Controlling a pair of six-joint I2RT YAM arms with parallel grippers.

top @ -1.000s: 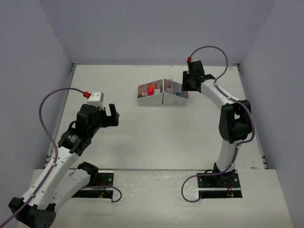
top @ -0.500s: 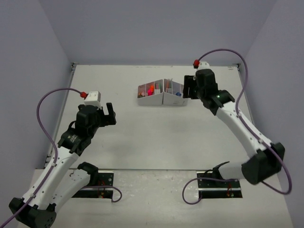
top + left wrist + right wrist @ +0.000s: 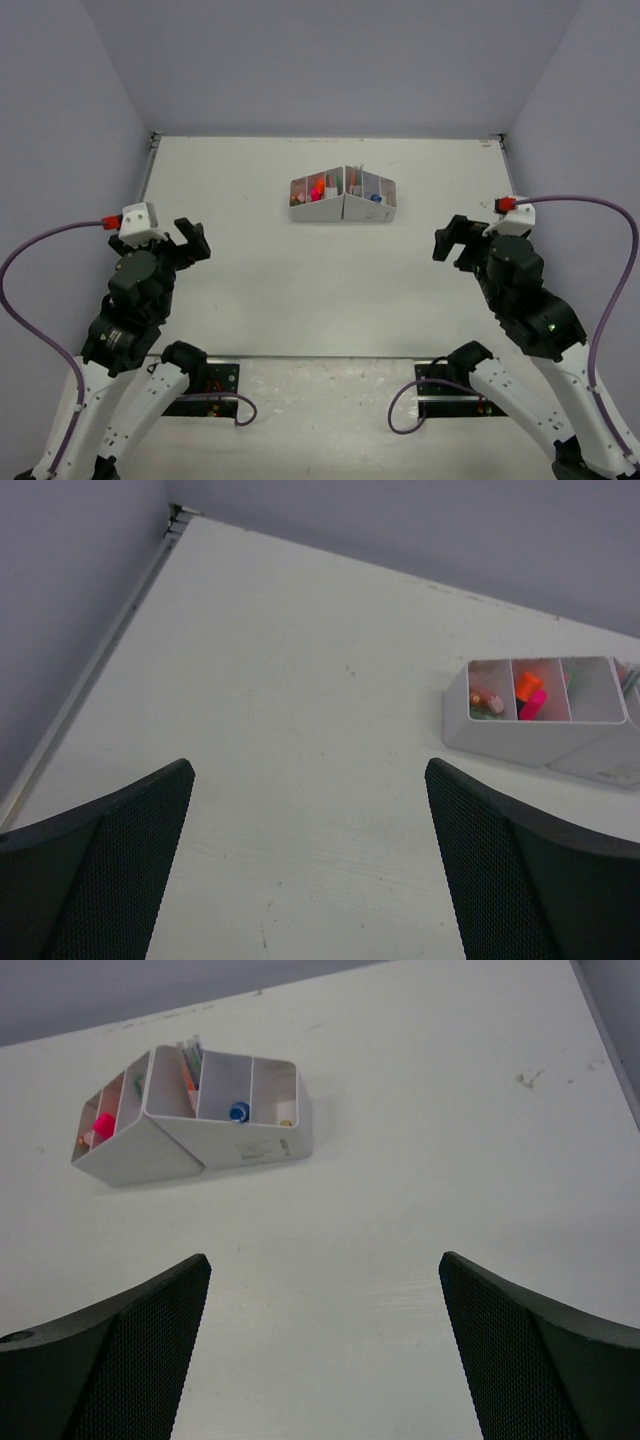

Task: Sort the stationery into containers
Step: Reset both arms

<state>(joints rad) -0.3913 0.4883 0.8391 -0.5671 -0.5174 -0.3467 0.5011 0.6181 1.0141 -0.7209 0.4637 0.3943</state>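
The white box [image 3: 343, 210] sits at the far middle of the table [image 3: 300, 290]. Its compartments hold orange and pink highlighters [image 3: 530, 692], thin pens [image 3: 188, 1065] and a blue-white piece [image 3: 238, 1112]. Both arms hang near the front edge, well apart from it. The left tool [image 3: 308, 780] is spread wide with nothing between its fingers (only bare table shows there). The right tool [image 3: 325, 1260] gapes just as wide, gripping nothing.

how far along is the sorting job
Done: pens, highlighters and small pieces sit in compartments of the organiser box; no loose item shows on the table. In hand: nothing, the left gripper and right gripper are both open and empty, apart from the box. Left: nothing visible to sort.
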